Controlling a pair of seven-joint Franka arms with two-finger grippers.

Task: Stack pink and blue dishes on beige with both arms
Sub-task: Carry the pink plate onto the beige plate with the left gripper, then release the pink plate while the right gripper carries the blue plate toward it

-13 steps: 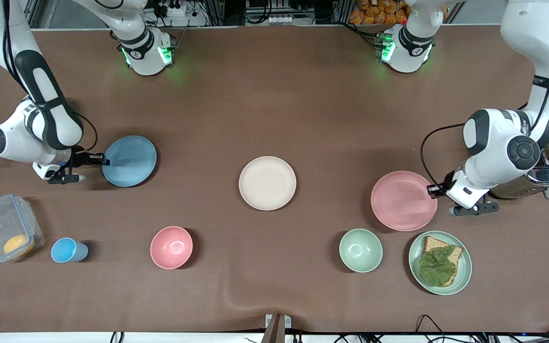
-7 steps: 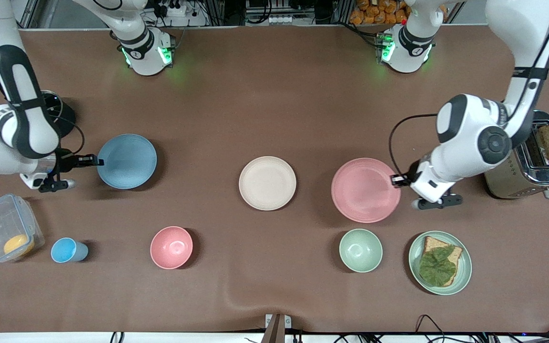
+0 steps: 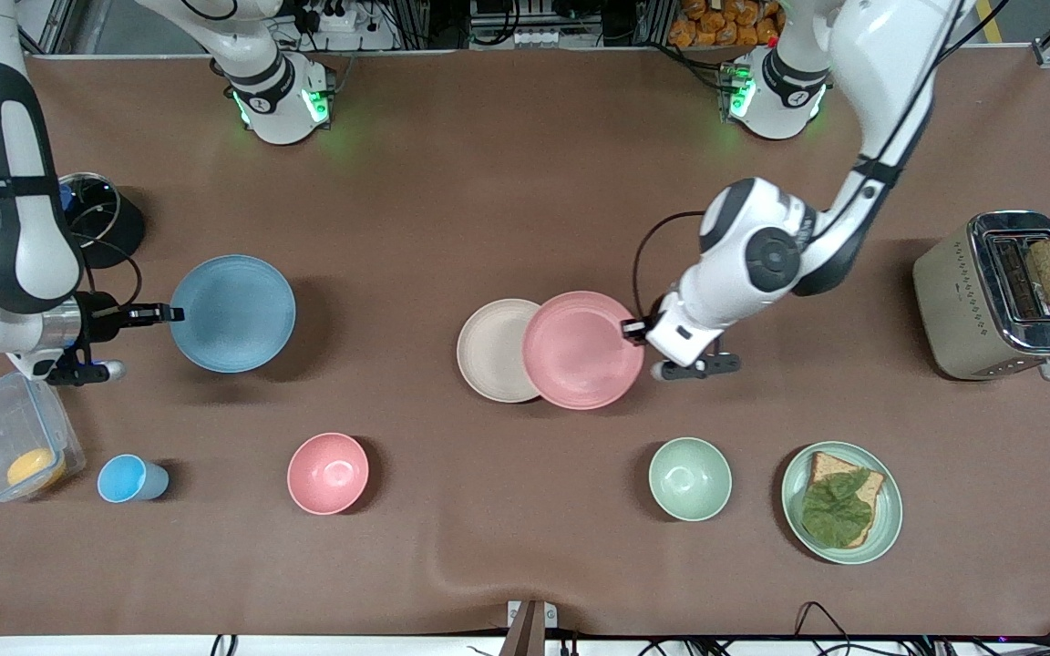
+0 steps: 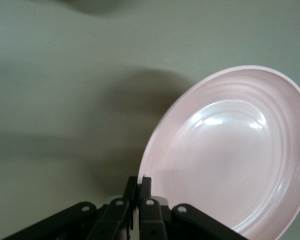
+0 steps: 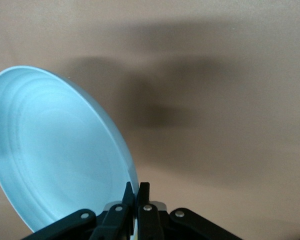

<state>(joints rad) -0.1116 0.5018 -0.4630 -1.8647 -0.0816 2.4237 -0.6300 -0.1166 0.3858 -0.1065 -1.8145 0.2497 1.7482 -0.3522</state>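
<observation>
The beige plate [image 3: 493, 350] lies at the table's middle. My left gripper [image 3: 632, 330] is shut on the rim of the pink plate [image 3: 582, 350], which hangs in the air and overlaps the beige plate's edge on the left arm's side. In the left wrist view the pink plate [image 4: 230, 150] is pinched at its rim by my left gripper [image 4: 139, 181]. My right gripper [image 3: 169, 313] is shut on the rim of the blue plate [image 3: 231, 312], held above the table toward the right arm's end. The right wrist view shows the blue plate [image 5: 55, 150] clamped in my right gripper [image 5: 135, 187].
A pink bowl [image 3: 328, 473], a blue cup [image 3: 128, 479] and a clear box [image 3: 10, 446] stand nearer the front camera. A green bowl [image 3: 690, 478] and a green plate with bread [image 3: 841, 502] are there too. A toaster [image 3: 1003, 296] stands at the left arm's end.
My left gripper has carried the pink plate from beside the toaster toward the table's middle, now partly over the beige plate. My right gripper has lifted the blue plate off the table.
</observation>
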